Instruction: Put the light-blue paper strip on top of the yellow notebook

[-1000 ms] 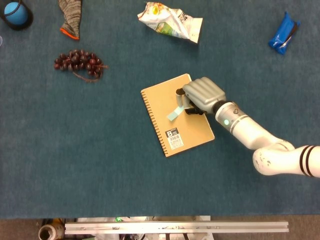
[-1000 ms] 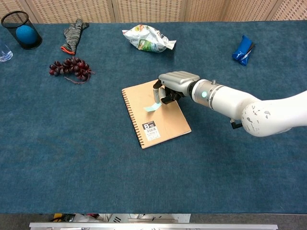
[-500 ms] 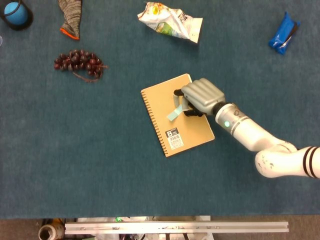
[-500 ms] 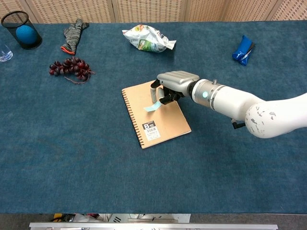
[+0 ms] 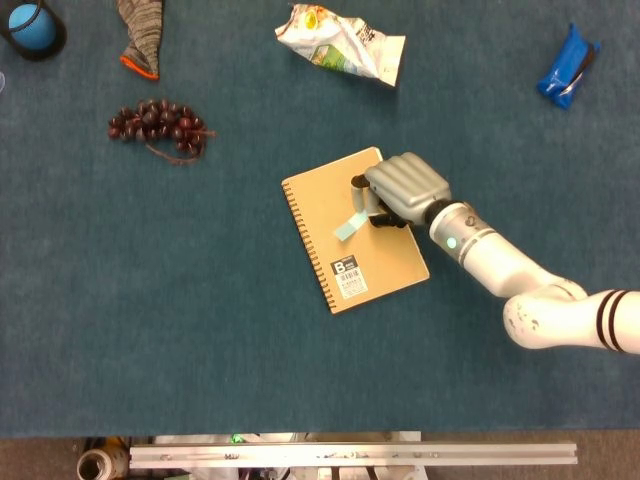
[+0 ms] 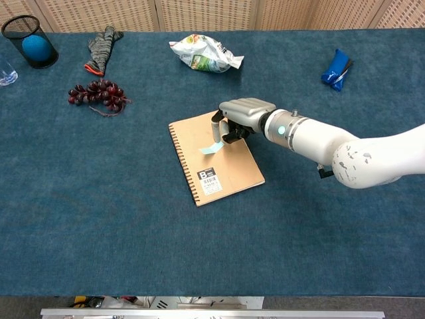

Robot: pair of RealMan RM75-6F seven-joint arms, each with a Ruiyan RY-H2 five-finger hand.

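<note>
The yellow spiral notebook lies flat near the table's middle, barcode label toward the front. My right hand is down on its far right corner, fingers curled down. It touches the light-blue paper strip at the upper end. The strip lies on the notebook cover. My left hand is in neither view.
A crumpled snack bag lies behind the notebook. A blue packet is at the far right. Grapes, a grey glove and a black cup with a blue ball sit far left.
The right hand shifted slightly left over the notebook and back again; the strip stays in place on the cover.
</note>
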